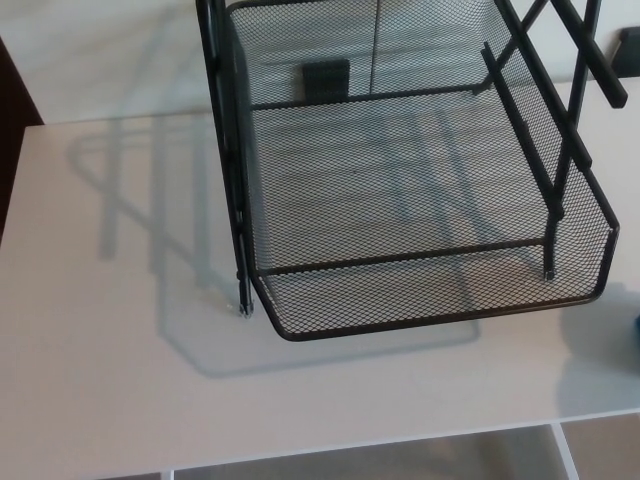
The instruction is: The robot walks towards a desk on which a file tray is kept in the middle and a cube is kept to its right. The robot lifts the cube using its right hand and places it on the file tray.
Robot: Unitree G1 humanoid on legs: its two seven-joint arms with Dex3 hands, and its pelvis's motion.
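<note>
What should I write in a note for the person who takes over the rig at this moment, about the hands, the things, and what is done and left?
Hands: the left hand and the right hand are both not in view.
Things: the black mesh file tray stands on the white desk; its lower shelf is empty. A blue sliver at the right picture edge may be the cube, but I cannot confirm it.
Done: the view is close above the desk; nothing is placed.
Left: grasp the cube with the right hand, lift it and set it on the file tray.
</note>
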